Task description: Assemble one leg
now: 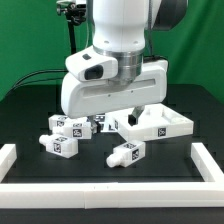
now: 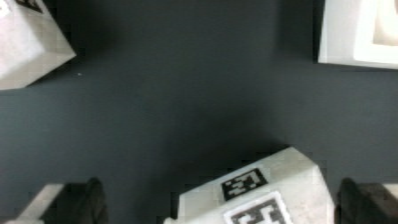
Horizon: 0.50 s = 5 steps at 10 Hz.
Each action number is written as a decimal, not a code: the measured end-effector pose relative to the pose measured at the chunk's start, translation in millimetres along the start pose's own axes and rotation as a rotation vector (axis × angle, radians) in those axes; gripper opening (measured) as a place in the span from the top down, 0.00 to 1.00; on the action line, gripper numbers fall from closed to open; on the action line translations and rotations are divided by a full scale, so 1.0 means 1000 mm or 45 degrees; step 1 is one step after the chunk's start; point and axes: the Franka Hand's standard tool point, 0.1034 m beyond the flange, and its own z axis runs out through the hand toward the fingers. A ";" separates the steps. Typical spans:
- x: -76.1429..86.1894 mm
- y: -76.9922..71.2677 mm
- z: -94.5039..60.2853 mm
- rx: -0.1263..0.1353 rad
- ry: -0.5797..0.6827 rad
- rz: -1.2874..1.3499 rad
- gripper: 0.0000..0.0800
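Note:
In the wrist view one leg (image 2: 263,192), a white block with black-and-white tags, lies on the black table between my two dark fingertips (image 2: 68,203), with a gap on each side. My gripper (image 2: 221,205) is open and holds nothing. In the exterior view the gripper (image 1: 118,114) hangs low over the table, above a leg (image 1: 102,124) lying alone in front. Three more legs show there, grouped together at the left.
The large white tray-like panel (image 1: 162,122) lies at the exterior view's right, close to the gripper; its corner shows in the wrist view (image 2: 365,35). Another white block (image 2: 27,50) is at the wrist view's edge. White rails (image 1: 100,190) border the table's front and sides.

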 end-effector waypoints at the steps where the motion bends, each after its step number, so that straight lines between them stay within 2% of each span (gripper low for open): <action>1: 0.000 0.000 0.000 0.000 0.000 0.000 0.19; 3: 0.000 0.000 0.000 0.000 0.000 0.006 0.19; 5: 0.011 -0.006 -0.001 -0.015 0.045 0.315 0.19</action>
